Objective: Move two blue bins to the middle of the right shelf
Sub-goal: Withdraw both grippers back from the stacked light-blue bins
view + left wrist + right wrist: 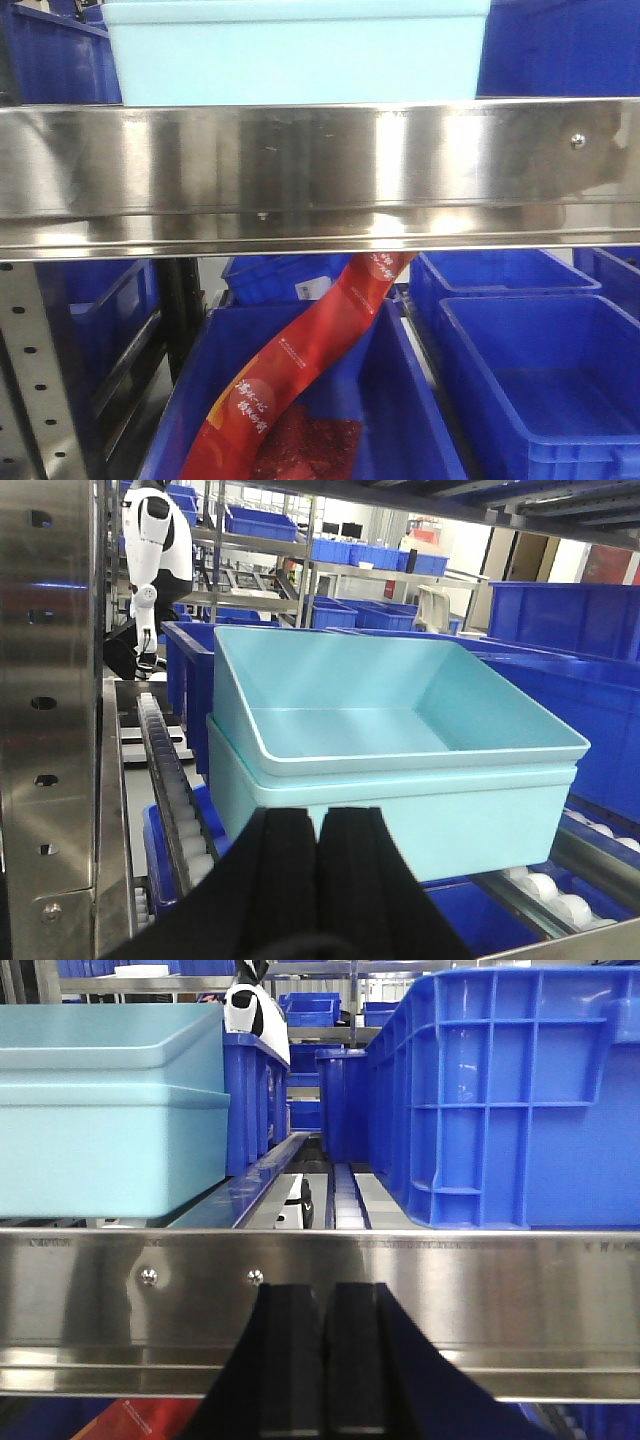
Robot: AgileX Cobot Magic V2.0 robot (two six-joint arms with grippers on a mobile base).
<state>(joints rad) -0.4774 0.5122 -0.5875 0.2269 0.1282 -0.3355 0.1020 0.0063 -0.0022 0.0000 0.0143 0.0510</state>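
Observation:
The two blue bins are pale sky-blue tubs nested one inside the other, the upper bin (400, 710) tilted within the lower bin (450, 820). They rest on the roller tier behind the shiny front rail (320, 170) of the right shelf middle. The front view shows only the stack's near wall (295, 50) above the rail. My left gripper (319, 815) is shut and empty, its tips just before the lower bin's near wall. Lower down, my right gripper (322, 1290) is shut and empty in front of the rail (480, 1290), with the pale bins (100, 1110) up to its left.
A tall dark blue crate (520, 1090) stands on the same tier, right of the pale bins, with roller tracks (345, 1195) between them. Below the rail, dark blue bins (540, 380) sit side by side, one holding a red packet (300, 370). A perforated upright (50, 710) stands at the left.

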